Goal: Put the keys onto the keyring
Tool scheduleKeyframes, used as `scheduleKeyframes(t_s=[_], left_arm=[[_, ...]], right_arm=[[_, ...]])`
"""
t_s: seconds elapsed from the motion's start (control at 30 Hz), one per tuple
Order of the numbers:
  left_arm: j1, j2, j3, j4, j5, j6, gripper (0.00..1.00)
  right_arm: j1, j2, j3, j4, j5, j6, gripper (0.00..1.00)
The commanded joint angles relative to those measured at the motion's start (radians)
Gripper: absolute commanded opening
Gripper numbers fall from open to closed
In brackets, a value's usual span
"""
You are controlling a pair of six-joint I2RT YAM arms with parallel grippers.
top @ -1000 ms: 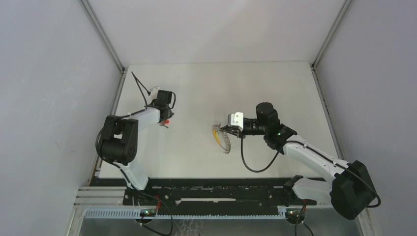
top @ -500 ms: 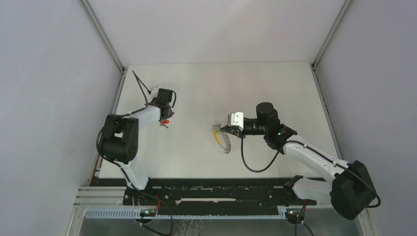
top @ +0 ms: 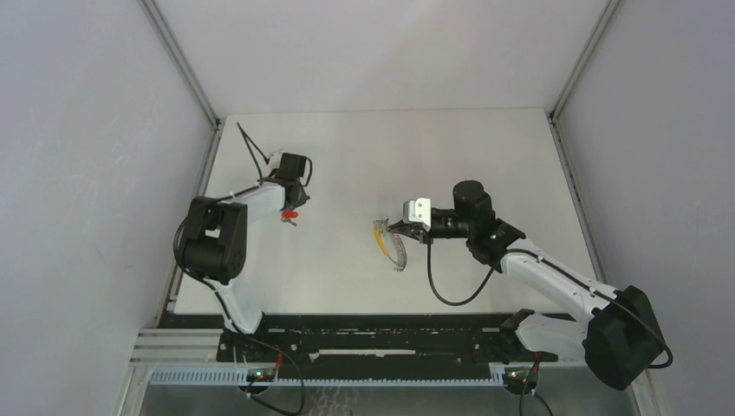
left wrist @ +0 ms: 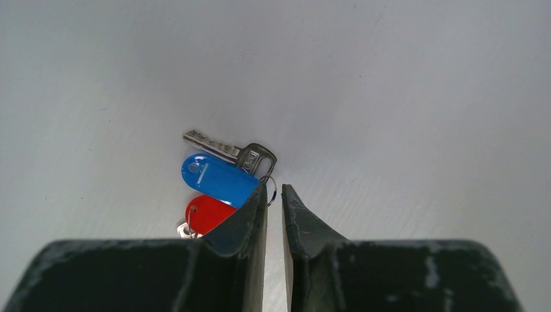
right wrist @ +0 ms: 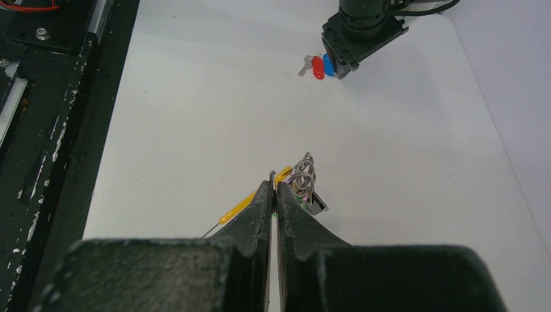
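Note:
The keys lie on the white table at the left: a blue head [left wrist: 217,177], a red head [left wrist: 206,213] and a silver key [left wrist: 227,152] on a small wire ring [left wrist: 270,187]. My left gripper [left wrist: 274,190] stands low over them, its jaws a narrow gap apart. The wire ring sits at the mouth of that gap, not clamped. From above, the keys [top: 293,214] show just beside the left gripper [top: 289,208]. My right gripper [right wrist: 273,179] is shut on the keyring [right wrist: 303,174], whose yellow tab [right wrist: 237,208] and bead chain [top: 397,251] hang at mid-table.
The left arm's wrist [right wrist: 364,26] stands over the keys [right wrist: 320,65] in the right wrist view. A black cable [top: 446,290] loops from the right arm onto the table. The black rail [top: 381,334] runs along the near edge, and grey walls close in both sides.
The left gripper's jaws have narrowed a little and the left wrist has shifted slightly toward the far side. The right arm and the keyring have not moved.

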Motion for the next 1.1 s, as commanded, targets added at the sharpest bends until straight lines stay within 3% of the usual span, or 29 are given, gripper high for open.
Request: scheduleKeyframes(t_s=[0.0,0.33,0.67,1.07], left_arm=[[-0.004,-0.009,0.044,0.008,-0.001,-0.012,0.18],[-0.003,0.011,0.066,-0.025,0.016,-0.008,0.18],[-0.008,0.023,0.054,-0.011,0.134,-0.006,0.02],[-0.140,-0.092,-0.030,0.031,0.305,-0.003,0.00]], right_arm=[[-0.002,-0.030,0.002,0.053,-0.021,0.009,0.00],[-0.002,-0.036,0.003,0.054,-0.022,0.007,0.00],[-0.002,-0.051,-0.002,0.059,-0.015,0.006,0.00],[0.002,-0.076,-0.002,0.041,0.000,0.000,0.00]])
